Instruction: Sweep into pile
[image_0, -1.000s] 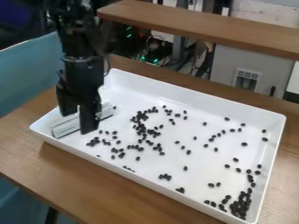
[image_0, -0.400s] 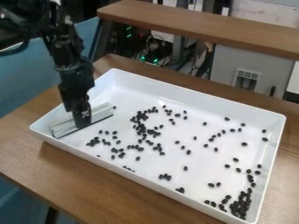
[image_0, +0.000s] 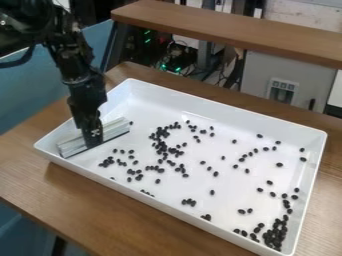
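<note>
Gripper (image_0: 92, 142) had turned and shifted onto white sweeping bar (image_0: 115, 130) at tray's (image_0: 220, 111) left end; then barely moved. Whether bar was grasped: couldn't tell. Black beans (image_0: 160, 145) unmoved, scattered mid-tray, thickest in near right corner. Tool contact looked set up; sweeping seemingly awaited secure hold.

Open tray (image_0: 153, 107) floor at eleven o'clock; gripper (image_0: 92, 144) and sweeper (image_0: 117, 128) block nine; beans (image_0: 275, 236) clutter centre, five.
</note>
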